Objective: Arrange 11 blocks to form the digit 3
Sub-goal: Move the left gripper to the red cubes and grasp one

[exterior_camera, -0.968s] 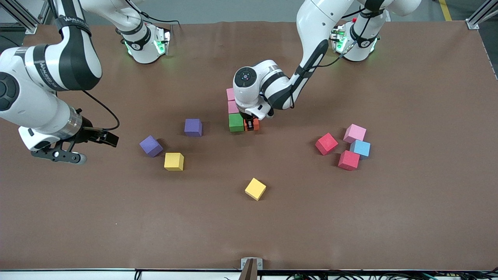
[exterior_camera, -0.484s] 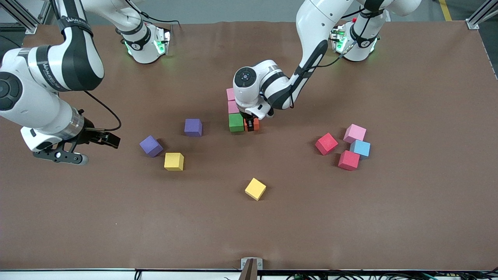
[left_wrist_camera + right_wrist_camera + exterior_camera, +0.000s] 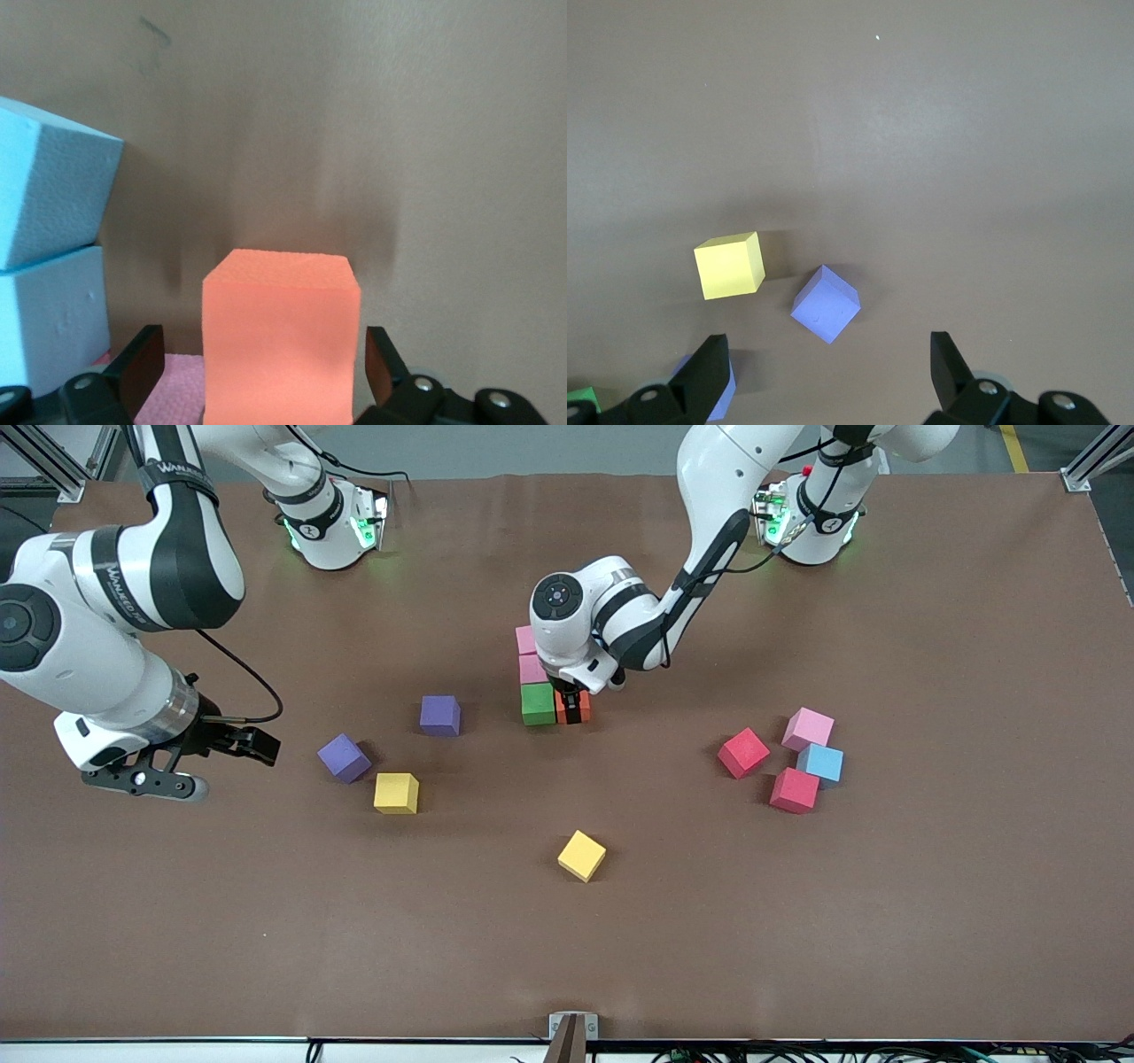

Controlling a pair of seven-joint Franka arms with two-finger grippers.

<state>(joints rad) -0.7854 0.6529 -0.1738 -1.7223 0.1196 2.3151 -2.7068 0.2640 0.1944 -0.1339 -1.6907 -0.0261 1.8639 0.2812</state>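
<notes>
While my left gripper (image 3: 572, 707) sits low over the middle of the tabletop, I can see its fingers (image 3: 142, 363) spread apart on either side of the orange block (image 3: 282, 341), with a gap showing between each pad and the foam, so nothing is clamped. That orange block (image 3: 582, 707) rests on the table touching the green block (image 3: 537, 703), on the side toward the left arm's end. Two pink blocks (image 3: 529, 654) run in a line from the green one toward the robots' edge of the table, all touching. In the left wrist view I also catch two light blue blocks (image 3: 49, 257) side by side next to the orange one; the arm covers them from the front camera.

Over at the right arm's end, my right gripper (image 3: 190, 766) hangs above bare table with its fingers wide apart and nothing between them. Two purple blocks lie loose there: one square to the table (image 3: 439, 715), one turned at an angle (image 3: 344, 757) and nearer the front camera. A yellow cube (image 3: 395, 793) sits just beside the angled purple one, and a second yellow cube (image 3: 581, 856) lies alone toward the front edge, near the middle.

Toward the left arm's end I have a loose cluster: a red block (image 3: 742, 752), a third pink block (image 3: 807, 729), a light blue block (image 3: 821, 763) and another red block (image 3: 794, 790) tucked close together.
</notes>
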